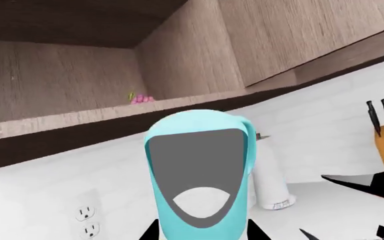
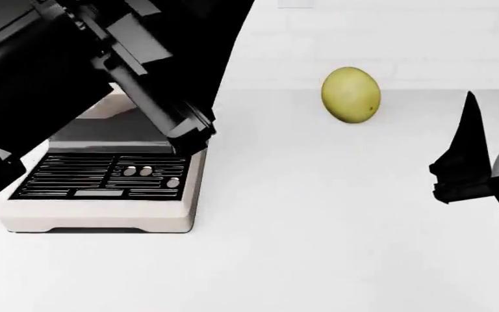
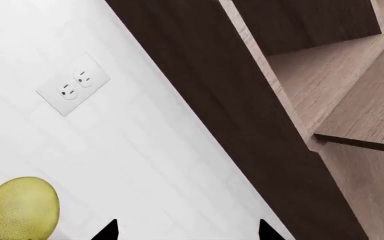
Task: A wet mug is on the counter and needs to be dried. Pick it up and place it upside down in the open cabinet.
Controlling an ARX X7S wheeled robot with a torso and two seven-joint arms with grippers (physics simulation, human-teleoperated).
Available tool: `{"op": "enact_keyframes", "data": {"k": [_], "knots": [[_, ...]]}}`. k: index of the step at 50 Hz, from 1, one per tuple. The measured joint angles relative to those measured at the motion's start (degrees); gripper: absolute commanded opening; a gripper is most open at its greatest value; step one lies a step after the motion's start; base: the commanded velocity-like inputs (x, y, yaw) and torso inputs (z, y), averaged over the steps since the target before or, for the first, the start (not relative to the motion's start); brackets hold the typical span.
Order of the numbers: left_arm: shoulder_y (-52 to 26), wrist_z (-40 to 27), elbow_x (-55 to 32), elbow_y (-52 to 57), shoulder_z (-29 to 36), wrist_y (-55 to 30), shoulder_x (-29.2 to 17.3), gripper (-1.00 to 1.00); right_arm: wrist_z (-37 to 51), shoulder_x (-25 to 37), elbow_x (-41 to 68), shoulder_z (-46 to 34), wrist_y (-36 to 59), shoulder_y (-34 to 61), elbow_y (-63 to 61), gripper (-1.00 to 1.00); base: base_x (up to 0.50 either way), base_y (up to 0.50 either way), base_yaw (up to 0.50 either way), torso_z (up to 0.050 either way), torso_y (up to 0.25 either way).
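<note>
Left gripper (image 1: 202,235) is pinching the mug (image 1: 202,177) (side facing the wrist cam), held up in front of the open cabinet (image 1: 78,75), off the counter (image 2: 319,227). Right gripper (image 3: 185,231) has its tips spread with nothing between them. The yellow-green fruit (image 2: 351,95) sits toward the worktop's back edge, the coffee machine (image 2: 102,188) nearer the front.
</note>
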Motion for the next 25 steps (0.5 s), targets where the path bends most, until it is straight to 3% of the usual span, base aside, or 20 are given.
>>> {"op": "enact_keyframes", "data": {"k": [25], "knots": [[-11.0,-4.5,8.7,-6.0,2.8,-0.5,1.7,-1.00,0.1,-2.4,0.7,2.4,-2.0,-0.9,0.3,1.00,0.00,0.00,0.00,0.000,0.000]]}}
